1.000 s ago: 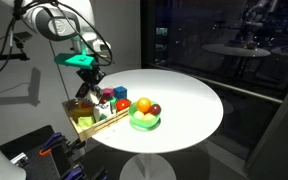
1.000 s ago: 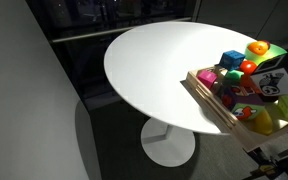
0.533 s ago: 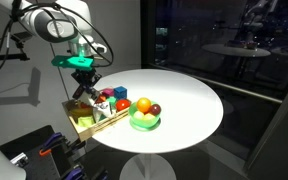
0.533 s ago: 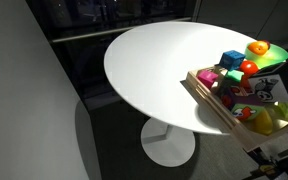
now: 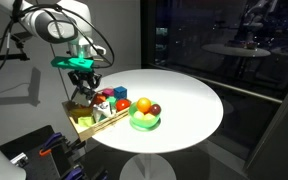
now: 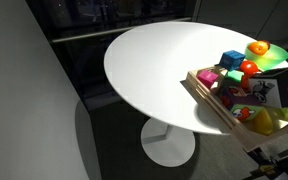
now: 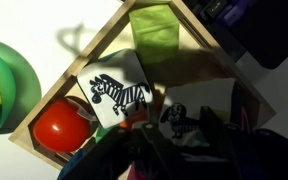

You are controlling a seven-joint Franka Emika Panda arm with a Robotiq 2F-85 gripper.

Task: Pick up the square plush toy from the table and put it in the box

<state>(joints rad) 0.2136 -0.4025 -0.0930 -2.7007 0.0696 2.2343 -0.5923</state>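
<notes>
**Position of parts.** The box stands at the left edge of the surface, with the green bowl just to its right. The tool hangs directly over the box, fingers pointing down.

**Location of the task item.** In the wrist view the plush toy, white with a black zebra figure, lies inside the box. It sits between a red ball and a green block. It appears to rest on the box floor, so the placing step is judged to be at or near completion.

**Tool state.** The tool shows only as a dark, blurred mass at the bottom edge of the wrist view. The jaws are part open, and no grip on the toy can be confirmed.

**Governing relation.** The toy lies just beyond the fingertips, up and left of them in the wrist view, and within the box walls. Being square, it has no long axis. Its edges run at an angle to the box walls. The next move likely calls for a straight vertical lift, clear of the neighbouring toys.
</notes>
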